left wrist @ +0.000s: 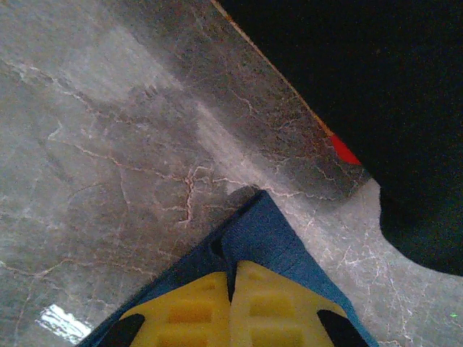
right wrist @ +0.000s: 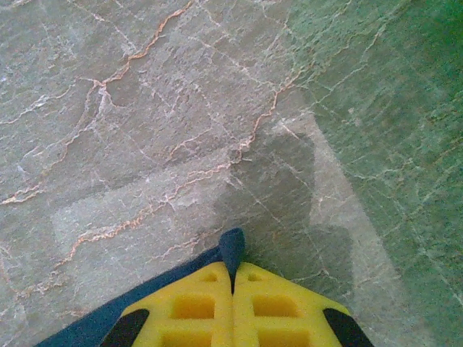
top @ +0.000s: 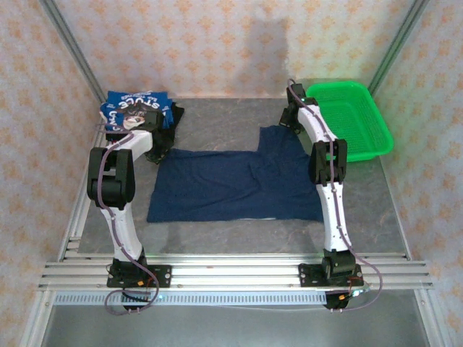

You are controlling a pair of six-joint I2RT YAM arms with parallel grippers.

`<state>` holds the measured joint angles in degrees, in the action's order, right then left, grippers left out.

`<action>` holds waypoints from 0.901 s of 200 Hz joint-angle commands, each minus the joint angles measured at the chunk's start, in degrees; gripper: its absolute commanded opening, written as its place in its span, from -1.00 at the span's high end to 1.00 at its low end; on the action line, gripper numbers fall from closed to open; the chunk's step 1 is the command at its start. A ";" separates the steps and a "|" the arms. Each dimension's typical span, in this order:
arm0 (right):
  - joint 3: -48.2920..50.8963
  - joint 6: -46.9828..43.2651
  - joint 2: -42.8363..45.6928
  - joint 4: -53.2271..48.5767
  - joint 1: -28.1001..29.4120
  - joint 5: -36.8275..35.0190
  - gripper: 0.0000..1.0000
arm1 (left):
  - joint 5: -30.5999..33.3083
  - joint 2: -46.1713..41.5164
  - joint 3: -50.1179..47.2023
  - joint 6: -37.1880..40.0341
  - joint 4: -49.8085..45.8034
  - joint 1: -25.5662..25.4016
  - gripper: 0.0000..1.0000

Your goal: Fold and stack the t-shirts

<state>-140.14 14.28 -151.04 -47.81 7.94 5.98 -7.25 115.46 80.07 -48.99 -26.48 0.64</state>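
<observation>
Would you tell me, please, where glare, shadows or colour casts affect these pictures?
Top external: even light, a grey shadow on the back wall. Left wrist: a glare patch on the table at lower left; the black cloth is too dark for detail. Right wrist: a green tint over the table's right side, and a shadow ahead of the right claw pinching the navy shirt.

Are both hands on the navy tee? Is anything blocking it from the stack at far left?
Nothing visible is in the way. The left hand and right hand are each shut on a far corner of the navy tee. Between it and the stack lies just a strip of bare table. The green basket sits far right.
</observation>
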 commanded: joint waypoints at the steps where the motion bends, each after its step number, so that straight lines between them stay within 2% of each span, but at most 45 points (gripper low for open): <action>1: 0.87 -0.18 4.55 -2.81 0.17 -0.60 1.00 | 0.91 -3.10 2.62 1.82 -2.32 0.41 1.00; 71: 4.90 -3.03 13.73 -3.09 0.13 -2.91 1.00 | -0.05 -10.17 4.09 4.25 -3.32 1.63 1.00; 141: 19.98 -2.04 27.63 1.93 -0.01 -4.22 1.00 | -2.76 -12.33 3.69 5.90 -3.31 3.71 1.00; 180: 34.18 0.05 38.68 6.14 0.14 -0.18 1.00 | -4.90 -13.03 3.28 8.06 -3.85 4.51 1.00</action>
<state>-112.60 12.62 -120.77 -44.80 7.94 4.54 -11.05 105.14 82.81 -43.46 -28.29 4.29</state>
